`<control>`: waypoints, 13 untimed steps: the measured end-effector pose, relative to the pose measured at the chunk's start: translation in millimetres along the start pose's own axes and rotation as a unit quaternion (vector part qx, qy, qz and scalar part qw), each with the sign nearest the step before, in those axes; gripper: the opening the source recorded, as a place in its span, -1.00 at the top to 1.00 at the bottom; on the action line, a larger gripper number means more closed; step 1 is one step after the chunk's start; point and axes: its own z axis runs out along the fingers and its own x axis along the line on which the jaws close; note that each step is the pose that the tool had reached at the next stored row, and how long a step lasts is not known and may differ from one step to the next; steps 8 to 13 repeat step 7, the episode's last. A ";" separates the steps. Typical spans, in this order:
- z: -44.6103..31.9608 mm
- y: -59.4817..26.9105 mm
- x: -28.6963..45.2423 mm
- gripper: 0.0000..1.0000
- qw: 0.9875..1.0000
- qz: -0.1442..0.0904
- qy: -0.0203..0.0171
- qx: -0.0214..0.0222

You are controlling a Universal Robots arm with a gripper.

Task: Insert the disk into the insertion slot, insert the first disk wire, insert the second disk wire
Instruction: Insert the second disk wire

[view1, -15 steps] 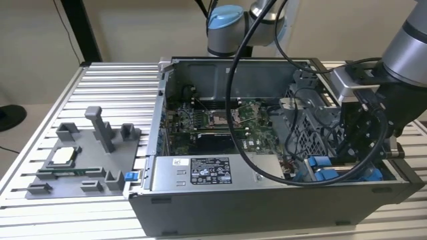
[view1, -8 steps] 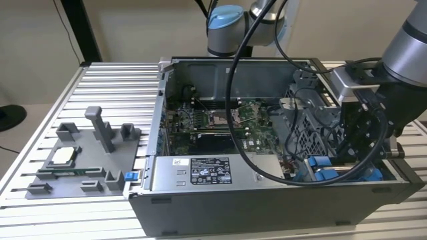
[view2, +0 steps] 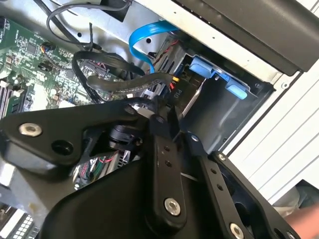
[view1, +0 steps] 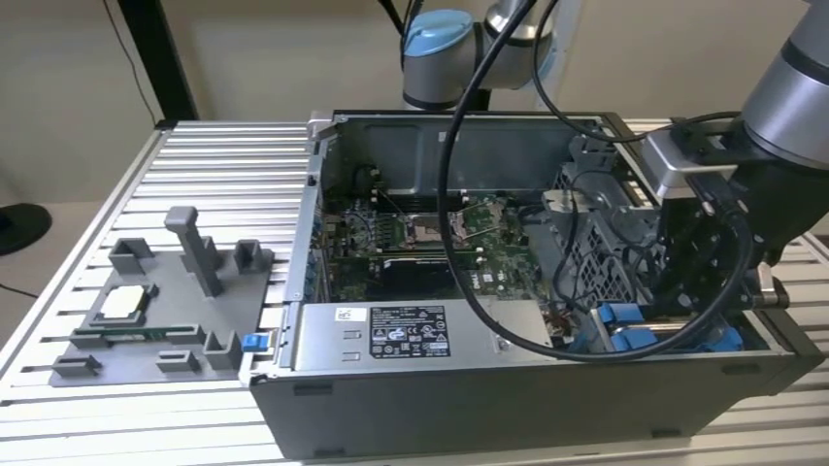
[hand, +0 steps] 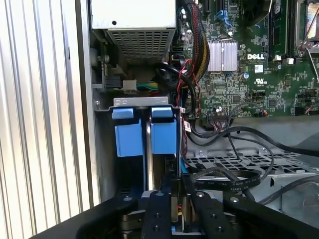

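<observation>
Blue-framed disk sits just beyond claw.

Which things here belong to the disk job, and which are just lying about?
Job in hand: drive bay; blue disk frame sitting in it; black wire bundle; blue flat cable; gripper down at the bay.

Lying about: power-supply box; motherboard; grey fixture tray beside the case.
</observation>
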 end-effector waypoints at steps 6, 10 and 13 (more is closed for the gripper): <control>0.0 0.0 0.0 -1.00 1.000 0.000 0.000 0.000; -0.1 0.0 0.0 -1.00 1.000 0.000 0.000 0.000; -0.1 0.0 0.0 -1.00 1.000 0.000 0.000 0.000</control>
